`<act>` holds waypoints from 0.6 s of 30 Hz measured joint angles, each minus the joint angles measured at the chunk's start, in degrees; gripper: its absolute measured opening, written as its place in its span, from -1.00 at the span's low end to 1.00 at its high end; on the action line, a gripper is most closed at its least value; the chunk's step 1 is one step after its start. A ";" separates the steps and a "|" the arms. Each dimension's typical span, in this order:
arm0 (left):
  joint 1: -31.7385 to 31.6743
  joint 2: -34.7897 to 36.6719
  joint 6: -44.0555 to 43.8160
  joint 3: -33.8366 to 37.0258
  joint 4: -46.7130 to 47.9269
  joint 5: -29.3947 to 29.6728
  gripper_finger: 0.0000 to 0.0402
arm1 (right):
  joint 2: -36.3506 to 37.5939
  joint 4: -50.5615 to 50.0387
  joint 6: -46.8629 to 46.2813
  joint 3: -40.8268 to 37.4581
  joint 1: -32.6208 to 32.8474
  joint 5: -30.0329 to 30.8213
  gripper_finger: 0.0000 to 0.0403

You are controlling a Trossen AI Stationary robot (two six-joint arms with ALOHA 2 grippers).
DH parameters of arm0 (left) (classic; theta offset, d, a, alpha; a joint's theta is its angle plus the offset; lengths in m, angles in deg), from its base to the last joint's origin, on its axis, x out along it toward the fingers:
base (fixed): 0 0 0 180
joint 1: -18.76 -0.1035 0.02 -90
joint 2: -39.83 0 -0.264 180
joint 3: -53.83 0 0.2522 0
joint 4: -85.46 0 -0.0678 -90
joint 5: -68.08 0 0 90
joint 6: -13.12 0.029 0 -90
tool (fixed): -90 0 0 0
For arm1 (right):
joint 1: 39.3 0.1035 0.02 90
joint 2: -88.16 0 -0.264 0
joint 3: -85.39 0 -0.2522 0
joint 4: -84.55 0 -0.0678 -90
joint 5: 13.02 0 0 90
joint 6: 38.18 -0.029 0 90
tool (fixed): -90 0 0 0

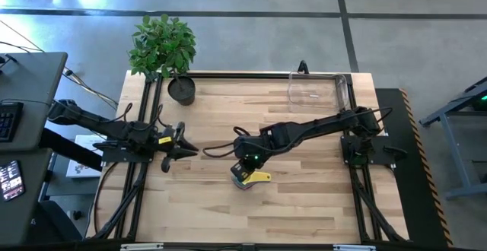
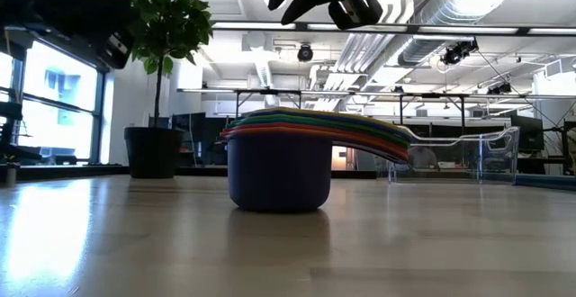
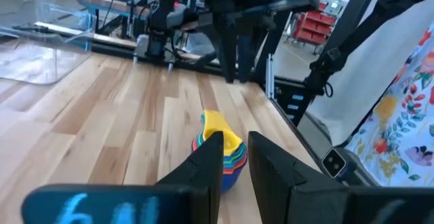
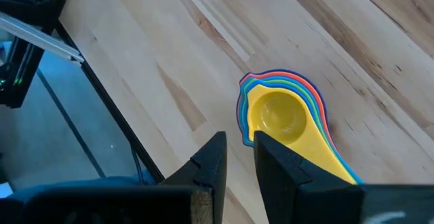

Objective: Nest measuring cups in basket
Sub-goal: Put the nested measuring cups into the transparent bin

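The measuring cups [image 4: 281,115] sit nested in one stack [image 2: 279,166] on the table's middle, yellow on top and a dark blue cup at the bottom, resting on that cup's base, handles fanned toward the right edge. My right gripper [image 4: 239,139] hangs just above the stack [image 1: 245,179], pointing steeply down, its fingers a narrow gap apart with nothing between them. My left gripper [image 3: 235,137] is drawn back at the table's left side [image 1: 186,148], level, pointing at the stack [image 3: 220,149], fingers also slightly apart and empty. The clear basket [image 1: 319,90] stands at the far right.
A black plant pot [image 1: 181,90] with a green plant stands at the far left corner. The basket [image 2: 459,153] is empty. Dark frame rails run along the table's left and right sides. Bare wood lies around the stack and toward the near edge.
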 joint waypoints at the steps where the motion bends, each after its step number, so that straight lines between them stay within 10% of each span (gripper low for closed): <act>1: 0.00 0.56 0.04 0.81 -0.31 0.00 -0.70 | 0.00 -0.02 0.00 0.00 -0.01 0.01 -0.67; 18: 0.00 5.78 4.48 8.37 -1.24 -0.50 -0.70 | 0.00 -0.04 0.15 0.00 0.00 -0.31 -0.67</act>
